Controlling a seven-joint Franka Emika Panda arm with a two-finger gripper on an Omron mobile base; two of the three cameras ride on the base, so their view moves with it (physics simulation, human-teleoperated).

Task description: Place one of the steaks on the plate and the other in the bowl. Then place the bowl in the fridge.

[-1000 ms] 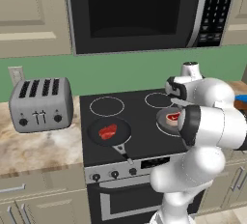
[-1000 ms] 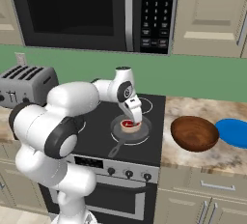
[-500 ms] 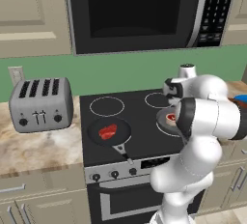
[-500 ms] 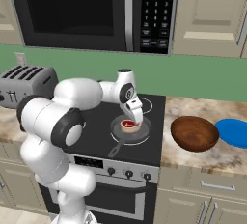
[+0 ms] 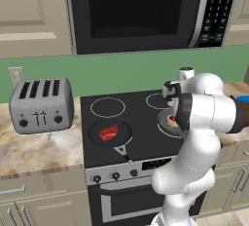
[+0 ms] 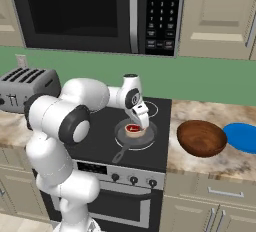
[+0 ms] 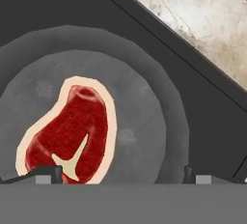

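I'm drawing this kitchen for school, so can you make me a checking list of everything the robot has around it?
Surface: black stove top between marbled counters.
Job's things: fat-rimmed steak in grey pan; red steak in black pan; brown bowl and blue plate on right counter, both without steak.
Clutter: toaster.
Grippers: gripper low over the fat-rimmed steak, fingers open, holding nothing.
Cables: nothing seen.
Surroundings: microwave, cabinets, green wall.

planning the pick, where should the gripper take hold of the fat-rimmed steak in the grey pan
Come straight down on the red steak with the pale fat rim, lying in the round grey frying pan. Pinch across its narrower width: it lies flat, so its thick, upright sides offer grip. The open gripper hovers above.
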